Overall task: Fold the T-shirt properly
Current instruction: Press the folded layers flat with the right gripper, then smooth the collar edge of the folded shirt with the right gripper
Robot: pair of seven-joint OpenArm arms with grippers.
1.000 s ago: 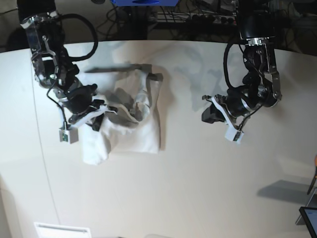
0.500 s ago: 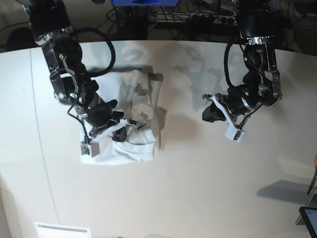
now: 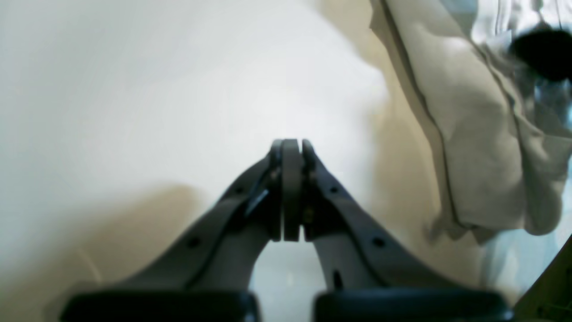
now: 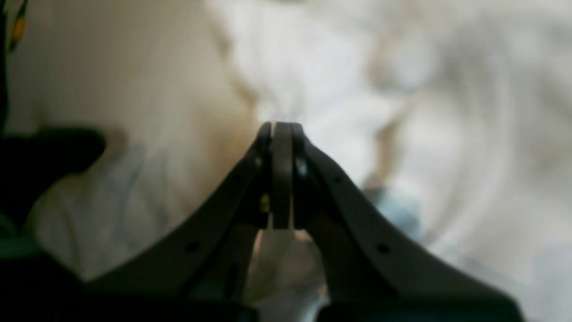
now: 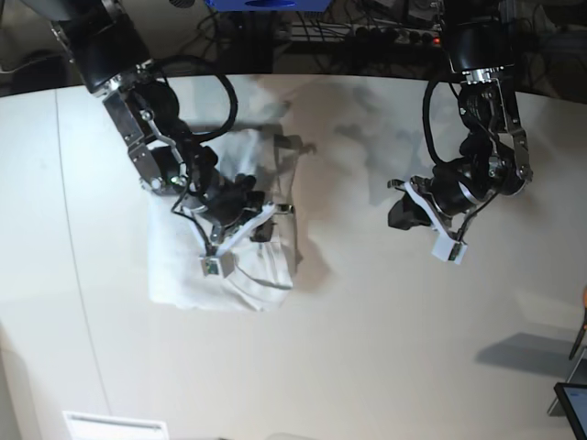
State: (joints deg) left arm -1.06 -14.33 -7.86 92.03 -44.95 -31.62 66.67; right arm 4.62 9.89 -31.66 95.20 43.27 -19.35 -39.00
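The white T-shirt [image 5: 183,275] lies crumpled on the left half of the pale table [image 5: 385,348]. My right gripper [image 5: 273,216] is over the shirt's right part and shut. In the right wrist view its tips [image 4: 277,126] pinch a ridge of the blurred shirt cloth [image 4: 447,112]. My left gripper [image 5: 394,188] hovers to the right of the shirt, apart from it. It is shut [image 3: 289,142] with nothing between the fingers. The left wrist view shows the T-shirt's hemmed edge [image 3: 469,134] at its right side.
Cables and a power strip [image 5: 367,32] run behind the table's curved back edge. A dark screen corner [image 5: 573,403] shows at the lower right. A white label [image 5: 115,426] sits at the bottom left.
My right gripper has swept rightward across the shirt, drawing cloth along, and the bunched folds have spread flatter. My left gripper has drifted slightly right and down, still shut.
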